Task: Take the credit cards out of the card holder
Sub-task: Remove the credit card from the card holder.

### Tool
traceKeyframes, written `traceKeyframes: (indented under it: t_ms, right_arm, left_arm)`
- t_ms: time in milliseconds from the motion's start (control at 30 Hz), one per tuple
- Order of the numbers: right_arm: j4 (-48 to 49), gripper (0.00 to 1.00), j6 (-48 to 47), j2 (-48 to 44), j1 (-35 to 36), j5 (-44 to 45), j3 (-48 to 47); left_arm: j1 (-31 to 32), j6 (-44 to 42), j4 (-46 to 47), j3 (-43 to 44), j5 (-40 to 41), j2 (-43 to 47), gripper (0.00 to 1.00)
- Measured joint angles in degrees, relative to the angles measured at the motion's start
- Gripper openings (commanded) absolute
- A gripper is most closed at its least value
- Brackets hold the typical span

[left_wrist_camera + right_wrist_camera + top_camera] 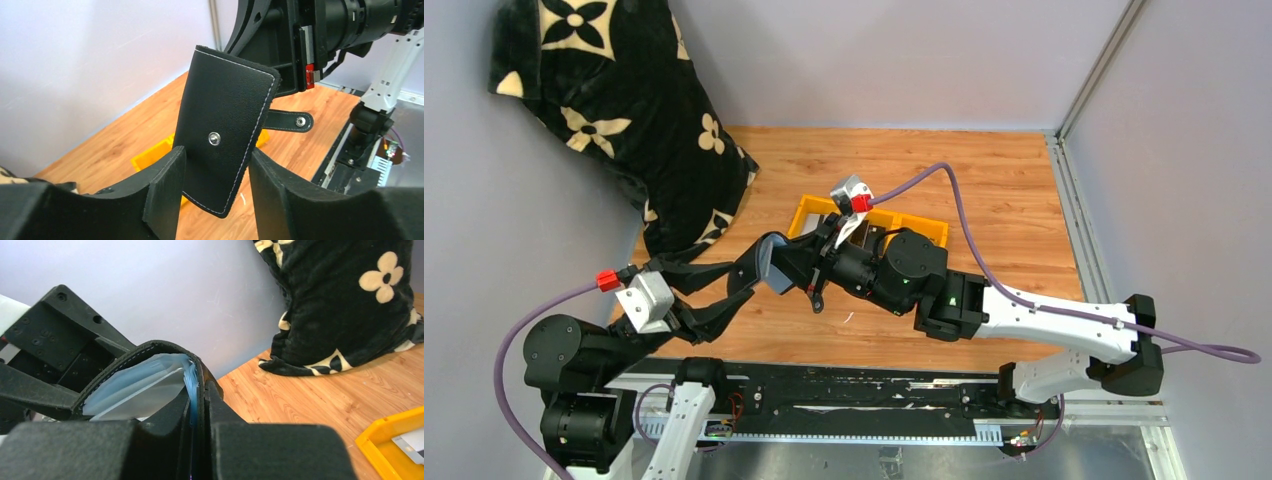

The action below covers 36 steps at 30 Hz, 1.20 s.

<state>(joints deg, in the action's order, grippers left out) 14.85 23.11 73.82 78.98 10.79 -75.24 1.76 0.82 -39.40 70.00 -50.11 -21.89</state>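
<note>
The card holder hangs in the air over the table, half open. My right gripper is shut on one flap; in the right wrist view its fingers pinch the black wall beside the pale grey-blue pockets. The other flap, black with a snap stud, stands between the spread fingers of my left gripper, which is open. No card shows clearly inside the holder. A silvery-grey credit card lies in the yellow tray.
The yellow three-compartment tray sits on the wooden table just behind the grippers, and also shows in the left wrist view. A black flowered cushion leans at the back left. Walls close in the back and both sides.
</note>
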Motion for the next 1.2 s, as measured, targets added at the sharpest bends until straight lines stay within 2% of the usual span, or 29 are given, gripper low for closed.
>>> traceKeyframes:
  t_ms: [233,667,800,967,1200]
  right_arm:
    - [-1.79,0.0,-0.94,0.13,0.42,1.42,-0.39]
    - [-0.24,0.0,-3.17,-3.43,1.05,-0.66,3.87]
    - [1.95,0.01,-4.61,-5.66,1.03,-4.96,6.67]
    - [2.75,0.0,-6.73,-9.09,0.94,-12.72,8.63]
    - [2.75,0.0,-8.74,-12.37,0.37,-21.66,10.12]
  left_arm:
    - [0.0,-3.69,-0.15,0.35,4.81,0.04,0.32]
    - [0.0,-2.93,-0.26,2.25,3.28,0.04,0.12]
    - [0.0,-1.01,-0.79,3.56,1.14,-0.33,0.11]
    - [0.0,5.14,-0.37,5.88,-4.68,-2.56,0.19]
    - [0.22,19.37,5.25,5.09,-13.33,-7.21,0.12]
